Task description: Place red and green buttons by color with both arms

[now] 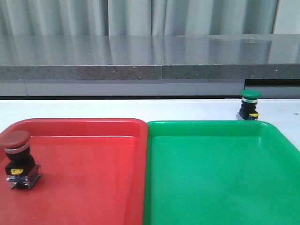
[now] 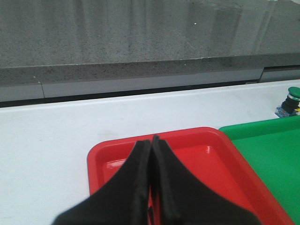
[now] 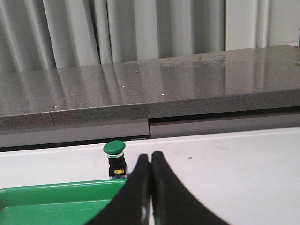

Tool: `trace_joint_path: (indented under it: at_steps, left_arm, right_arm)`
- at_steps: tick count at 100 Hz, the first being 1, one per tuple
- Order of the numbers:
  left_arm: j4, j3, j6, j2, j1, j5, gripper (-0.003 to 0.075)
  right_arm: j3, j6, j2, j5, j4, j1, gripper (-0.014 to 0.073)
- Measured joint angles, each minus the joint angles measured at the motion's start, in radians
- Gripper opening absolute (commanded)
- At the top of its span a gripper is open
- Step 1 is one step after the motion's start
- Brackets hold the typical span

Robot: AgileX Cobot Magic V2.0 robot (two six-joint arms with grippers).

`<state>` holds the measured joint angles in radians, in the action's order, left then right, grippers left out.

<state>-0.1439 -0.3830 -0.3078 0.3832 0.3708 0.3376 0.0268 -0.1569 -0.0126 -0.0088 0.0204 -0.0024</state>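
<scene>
The red button (image 1: 18, 158) stands upright in the red tray (image 1: 93, 126) at its left side. The green button (image 1: 250, 104) stands upright on the white table just behind the green tray (image 1: 211, 125), at the tray's far right corner. It also shows in the left wrist view (image 2: 291, 99) and in the right wrist view (image 3: 115, 159). My left gripper (image 2: 151, 140) is shut and empty above the red tray (image 2: 101, 152). My right gripper (image 3: 150, 157) is shut and empty, just right of the green button. Neither arm shows in the front view.
The two trays lie side by side and touch at the middle. A grey stone ledge (image 1: 150, 58) runs along the back of the white table (image 1: 117, 108), with curtains behind it.
</scene>
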Motion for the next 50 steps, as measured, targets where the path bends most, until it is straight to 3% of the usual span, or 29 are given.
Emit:
trace_joint_path:
  at_steps: [50]
  left_arm:
    - [-0.076, 0.141, 0.0, -0.232, -0.002, -0.003, -0.002]
  right_arm:
    - [0.0, 0.0, 0.0, 0.0, 0.0, 0.0, -0.0064]
